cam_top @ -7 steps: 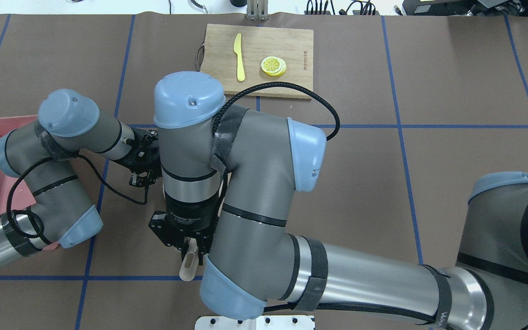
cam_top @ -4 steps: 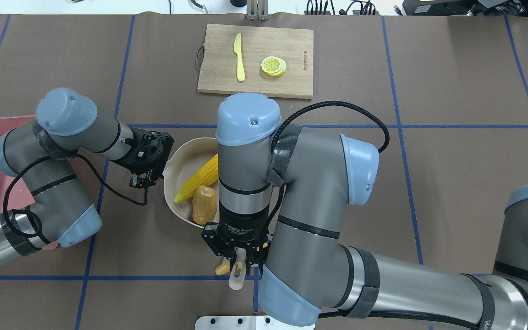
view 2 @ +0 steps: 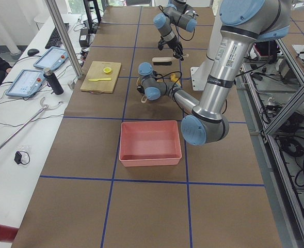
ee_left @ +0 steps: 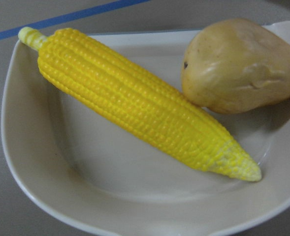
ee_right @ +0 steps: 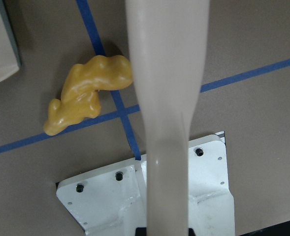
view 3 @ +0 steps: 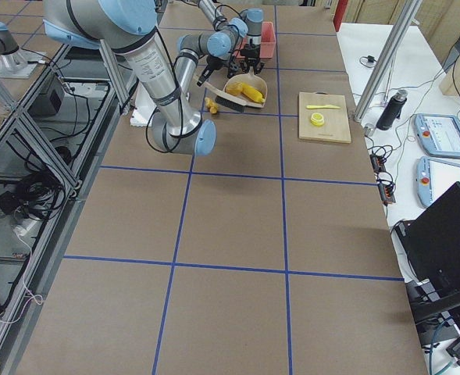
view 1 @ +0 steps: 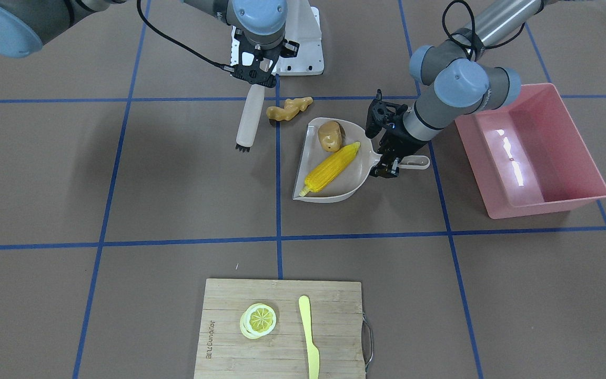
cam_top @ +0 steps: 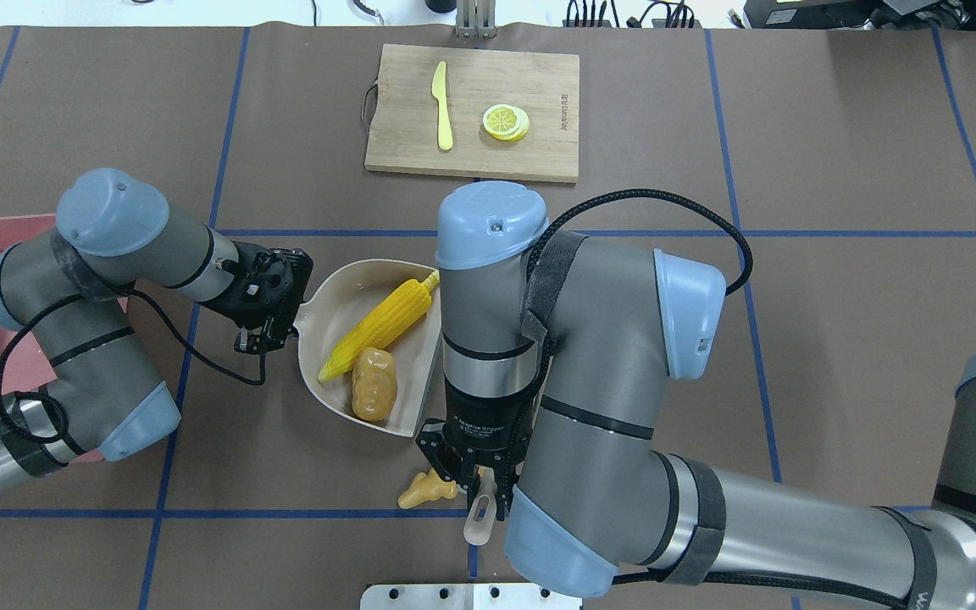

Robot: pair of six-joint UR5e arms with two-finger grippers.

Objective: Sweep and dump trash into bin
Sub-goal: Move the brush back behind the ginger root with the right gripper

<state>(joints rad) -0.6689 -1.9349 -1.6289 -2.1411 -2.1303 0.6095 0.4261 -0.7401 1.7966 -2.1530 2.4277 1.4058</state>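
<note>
The yellow corn cob (view 1: 331, 168) and the tan-brown potato (view 1: 330, 134) lie in a beige dustpan (view 1: 356, 181); both fill the left wrist view, corn (ee_left: 135, 103) and potato (ee_left: 243, 64). The knobbly ginger root (view 1: 288, 110) lies on the table outside the pan, next to the brush (view 1: 248, 118). My left gripper (view 1: 385, 164) is shut on the dustpan's handle. My right gripper (view 1: 254, 79) is shut on the brush handle (ee_right: 164, 98), with the ginger (ee_right: 88, 91) just beside it. The pink bin (view 1: 534, 152) stands beyond the left arm and holds nothing that shows.
A wooden cutting board (view 1: 282, 358) with a lemon slice (view 1: 258, 319) and a pale yellow knife (view 1: 309, 342) lies at the far side of the table. The white base plate (view 1: 303, 42) sits close behind the brush.
My right arm has swung to the view's right with the brush, uncovering the dustpan with corn and potato. The ginger now shows outside the pan. The left gripper has shifted only slightly.
</note>
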